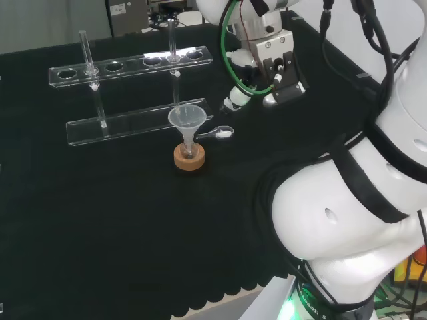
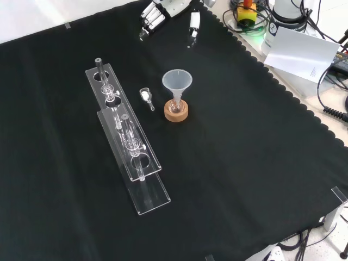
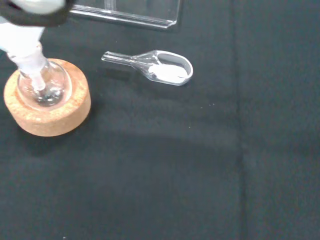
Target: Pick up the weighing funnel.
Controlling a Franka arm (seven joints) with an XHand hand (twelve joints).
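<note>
Fingers (image 2: 151, 16) straight and apart (empty), well off the weighing funnel (image 2: 145, 95) between rack (image 2: 154, 194) and funnel (image 2: 176, 80)

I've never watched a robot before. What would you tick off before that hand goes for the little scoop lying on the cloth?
1. Weighing funnel lies free on the cloth: ok.
2. Hand open and empty: ok.
3. Weighing funnel clear of the cork ring: apart, not touching: ok.
4. Weighing funnel clear of the rack: apart: ok.
5. White powder sits in the scoop, none seen spilled: ok.
6. Hand at the weighing funnel: not ok; in the front view it hangs well apart, toward the top.
</note>
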